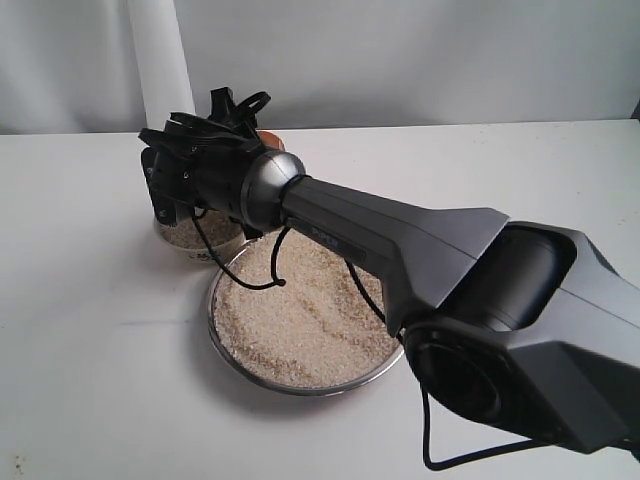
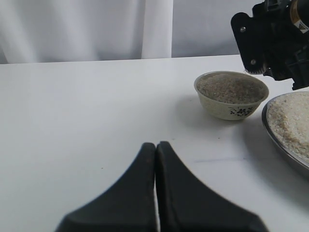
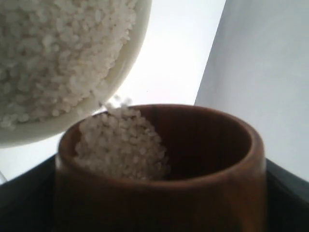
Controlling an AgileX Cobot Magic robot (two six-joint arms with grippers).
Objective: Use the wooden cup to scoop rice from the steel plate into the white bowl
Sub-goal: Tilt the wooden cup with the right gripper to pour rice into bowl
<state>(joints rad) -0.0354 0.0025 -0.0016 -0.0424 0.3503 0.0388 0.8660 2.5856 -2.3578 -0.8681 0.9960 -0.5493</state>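
Rice (image 3: 120,145) sits heaped at the lip of the cup (image 3: 159,203), which is tipped toward the bowl (image 2: 227,110) with a few grains at the very edge between the two rims. A pour looks to be in hand. The right gripper (image 1: 235,125) grasps the cup, with a dark finger showing on each side of the wood in its wrist view. It hangs over the bowl, well across on the left side of the exterior view.

The bowl stands on the table (image 2: 72,121) just beside the plate (image 1: 300,387) and is filled about to its rim already, so much of the transfer seems done. The plate holds a broad, fairly even layer of rice, so there is plenty more to scoop if the bowl could take it — I doubt it can take much. What is left of this step is to empty the cup without spilling over the rim.

The left gripper (image 2: 155,147) has its fingers pressed together on nothing. It is high over bare table, well apart from the bowl.
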